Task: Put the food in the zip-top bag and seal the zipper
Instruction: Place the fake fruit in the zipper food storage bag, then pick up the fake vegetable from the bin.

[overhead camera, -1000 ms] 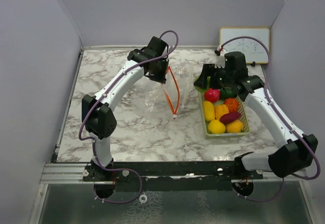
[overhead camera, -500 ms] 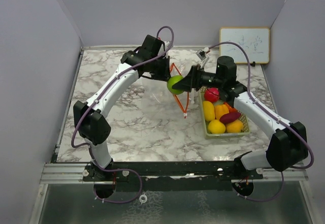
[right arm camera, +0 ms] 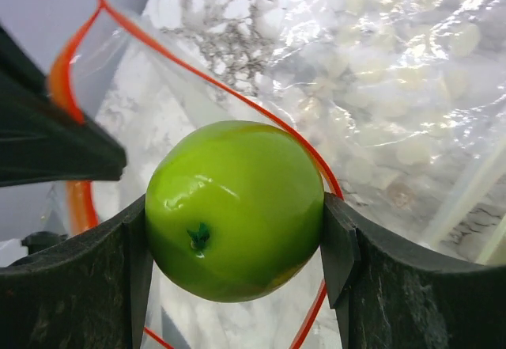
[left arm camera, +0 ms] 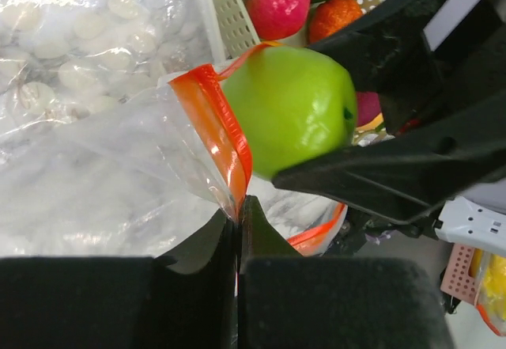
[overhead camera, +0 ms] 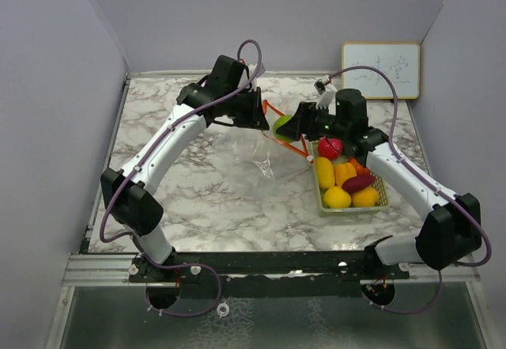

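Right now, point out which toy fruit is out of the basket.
The green apple, clamped in the right pincer at the zip-top bag's orange-rimmed mouth. All the other fruits lie in the pale green basket.

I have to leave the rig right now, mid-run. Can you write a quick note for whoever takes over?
The left gripper is shut on the orange zipper edge of the bag, holding its mouth up.
The right gripper grips a green apple at the bag's mouth, not released.
The other food lies in the basket beside the bag.
Done: no food visible inside the bag.
Left: drop the apple in, move the other food over, seal the zipper.
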Controlling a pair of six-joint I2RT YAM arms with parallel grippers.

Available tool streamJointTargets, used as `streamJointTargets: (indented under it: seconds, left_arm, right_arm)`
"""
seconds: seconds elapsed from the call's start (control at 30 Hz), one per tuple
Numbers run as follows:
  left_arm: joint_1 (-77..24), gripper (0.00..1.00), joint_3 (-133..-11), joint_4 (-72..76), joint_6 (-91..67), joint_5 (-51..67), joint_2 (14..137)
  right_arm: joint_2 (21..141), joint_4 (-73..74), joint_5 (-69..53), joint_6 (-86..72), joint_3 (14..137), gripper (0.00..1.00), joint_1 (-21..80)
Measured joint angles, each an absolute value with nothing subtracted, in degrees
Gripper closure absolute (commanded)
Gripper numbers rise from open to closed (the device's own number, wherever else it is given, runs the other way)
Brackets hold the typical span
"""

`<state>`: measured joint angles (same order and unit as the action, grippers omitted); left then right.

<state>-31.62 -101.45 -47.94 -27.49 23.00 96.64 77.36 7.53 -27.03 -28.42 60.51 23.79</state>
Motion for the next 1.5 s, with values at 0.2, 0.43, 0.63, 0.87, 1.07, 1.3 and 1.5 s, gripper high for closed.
streamJointTargets:
  seconds: [0.2,0.43,0.63,0.87,1.07,1.3,1.5]
  left_arm:
    - [-31.6,1.0,-101.4,-45.6,-29.3,25.9,96.4]
    - [-31.5,1.0,-98.2,-40.3,-30.8,27.8,96.4]
    - [-30.8,1.0,-96.6,-39.2,-30.7,27.9,96.7]
    - [-30.2,1.0,-96.6,-38.0,-30.2,27.9,96.7]
    - [-30.1,1.0,-96.6,-37.5,-30.1,28.1,96.7]
    - [-30.3,1.0,-96.6,-37.6,-29.6,29.1,97.8]
    - [-30.3,1.0,-96.6,-38.0,-28.9,29.7,99.5]
  right_arm:
    - [79.6,13.4,-23.1,-24.6,64.4,0.22,24.3]
    - [79.7,18.1,-22.7,-21.4,68.3,0.01,25.3]
    - [77.8,25.2,-18.3,-19.1,71.1,0.01,25.5]
    - [76.5,38.0,-0.9,-20.4,77.3,0.01,25.5]
    - [77.6,48.7,9.3,-25.4,75.7,0.01,22.5]
    - [77.6,56.1,10.0,-28.8,72.7,0.01,16.8]
    - [77.5,65.6,10.3,-32.8,75.1,0.01,16.8]
